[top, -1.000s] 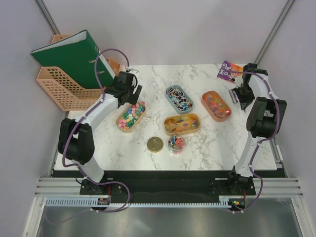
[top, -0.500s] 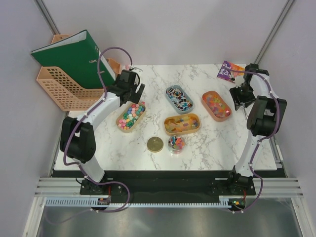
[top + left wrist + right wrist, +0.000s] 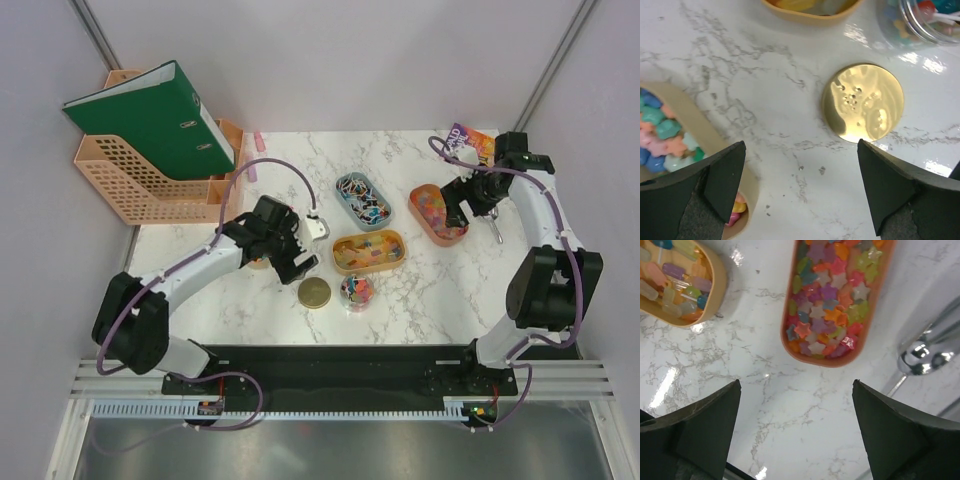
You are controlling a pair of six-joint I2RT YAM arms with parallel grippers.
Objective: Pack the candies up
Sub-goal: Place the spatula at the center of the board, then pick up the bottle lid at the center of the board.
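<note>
Candies fill several oval trays. Pastel ones lie in the tan tray at the left of the left wrist view. Star-shaped ones fill the orange tray. More sit in the yellow tray, the blue tray and a clear jar. My left gripper hangs open and empty over the tan tray's near end, just behind the gold lid. My right gripper is open and empty at the orange tray's right side.
A silver scoop lies on the marble right of the orange tray, and also shows as the scoop in the right wrist view. A peach file rack with a green binder stands at the back left. A purple booklet lies at the back right.
My left gripper came from the tan tray's far end to its near end, by the gold lid. My right gripper opened and moved left toward the orange tray; the scoop now lies beside it.
</note>
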